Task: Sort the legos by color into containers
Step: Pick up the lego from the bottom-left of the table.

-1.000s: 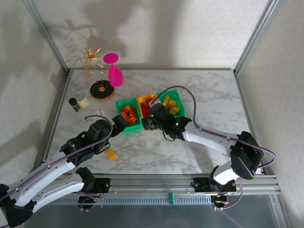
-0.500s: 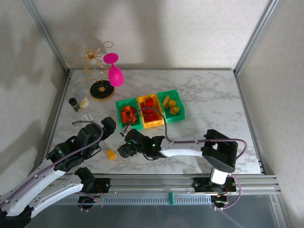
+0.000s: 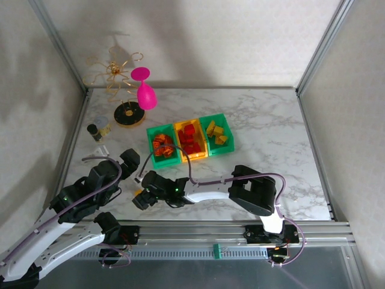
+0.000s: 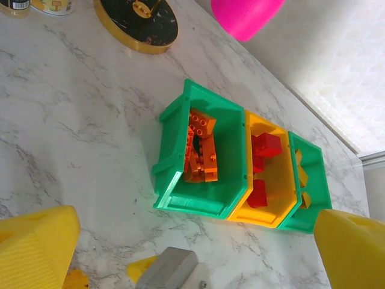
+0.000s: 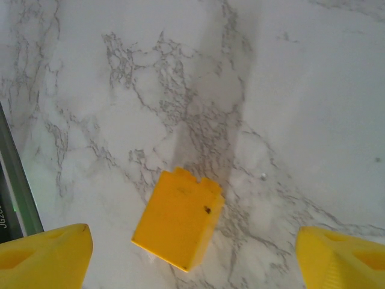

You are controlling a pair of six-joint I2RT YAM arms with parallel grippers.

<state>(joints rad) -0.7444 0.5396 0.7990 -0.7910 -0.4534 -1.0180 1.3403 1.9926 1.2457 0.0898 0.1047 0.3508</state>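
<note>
Right claw [image 5: 194, 256]: I find it spread wide, with its two yellow fingertips [image 5: 45, 253] at the bottom corners of the wrist view. It has hold of nothing. A single yellow lego [image 5: 177, 224] lies on the marble table [image 5: 289, 90] in the gap between the tips. It is clear of both and turned askew to the line between them. From the overhead camera, the right arm reaches across to the near left part of the table. The claw sits low over that lego, near the front edge and well apart from the bins.

Left claw [image 4: 194, 247]: it is also wide open and empty, its yellow tips at the lower corners of its own view. It is raised off the table and faces the row of bins. Overhead, it sits just beyond the right claw, on the left side.

Containers: three stand mid-table in a row, side by side and touching.
- The left green bin [image 4: 195, 201] holds the orange legos [image 4: 201, 153].
- The yellow-orange bin [image 4: 258, 214] in the middle holds the red legos [image 4: 264, 147].
- The right green bin [image 4: 298, 220] holds the sorted yellow legos [image 3: 216, 132].

Other items: all are at the far left of the table, apart from the bins.
- A pink goblet [image 3: 144, 90] is there, stem uppermost.
- A gold wire stand [image 3: 111, 72] rises beside the goblet.
- A black-and-gold disc [image 3: 128, 114] lies flat on the table.
- A small jar [image 3: 99, 128] stands near the left edge.
</note>
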